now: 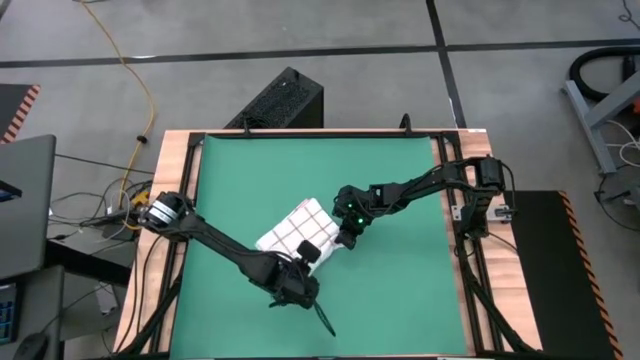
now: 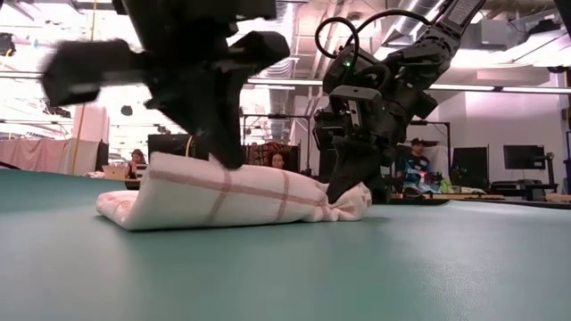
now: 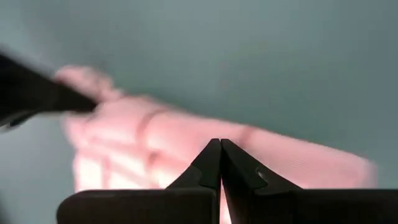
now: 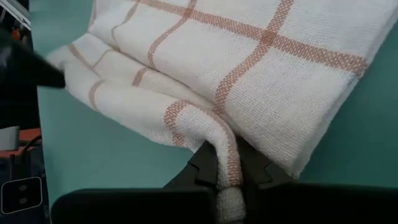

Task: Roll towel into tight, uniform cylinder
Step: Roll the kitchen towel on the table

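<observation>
While blurred, left gripper (image 3: 220, 146) closed empty | right gripper (image 4: 227, 163) pinches towel (image 1: 297, 233) fold

Blurred towel (image 3: 186, 149) — shut fingers (image 3: 208, 171) before it

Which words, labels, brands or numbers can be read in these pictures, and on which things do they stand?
None can be read.
The towel bears only a grid of checks, no label.
The mat carries no print.
The screens in the room behind are too small to read.
</observation>
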You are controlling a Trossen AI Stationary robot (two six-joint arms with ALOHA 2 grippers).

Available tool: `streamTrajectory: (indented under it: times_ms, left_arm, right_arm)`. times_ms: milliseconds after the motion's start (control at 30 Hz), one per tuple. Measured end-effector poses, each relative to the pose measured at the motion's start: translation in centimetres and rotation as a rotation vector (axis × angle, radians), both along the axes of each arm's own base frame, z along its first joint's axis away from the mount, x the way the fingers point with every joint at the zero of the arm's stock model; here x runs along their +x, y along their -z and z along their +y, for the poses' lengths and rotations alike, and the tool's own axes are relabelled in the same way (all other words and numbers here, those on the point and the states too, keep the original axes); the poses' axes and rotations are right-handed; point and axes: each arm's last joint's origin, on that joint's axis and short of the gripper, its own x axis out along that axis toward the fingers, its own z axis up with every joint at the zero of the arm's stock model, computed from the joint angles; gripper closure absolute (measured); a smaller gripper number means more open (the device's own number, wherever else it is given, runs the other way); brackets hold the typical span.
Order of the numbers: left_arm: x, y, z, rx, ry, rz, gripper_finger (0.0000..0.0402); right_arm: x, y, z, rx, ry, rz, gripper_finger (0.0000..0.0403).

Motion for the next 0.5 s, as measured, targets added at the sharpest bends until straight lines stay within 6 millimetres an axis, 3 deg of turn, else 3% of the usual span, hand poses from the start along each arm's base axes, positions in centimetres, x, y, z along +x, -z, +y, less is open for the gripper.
streamTrajectory:
  times_ms: [133,333,500]
  left_arm:
    - [-0.3,-1.2,0.5,0.104,-0.047,-0.063,0.0402]
    - [0.2,-3.7,-1.0,-0.192,0.100,-0.162,0.0401]
    - [0.3,-0.6,-1.9,-0.089,0.192,-0.054,0.0402]
  right_arm:
    - [0.0,0.0,0.0,0.000,0.000,0.000,0.0366]
    - [0.0,0.0,0.0,-0.001,0.000,-0.001,0.0366]
    - [0.0,0.0,0.0,-0.001,0.000,-0.004,0.0366]
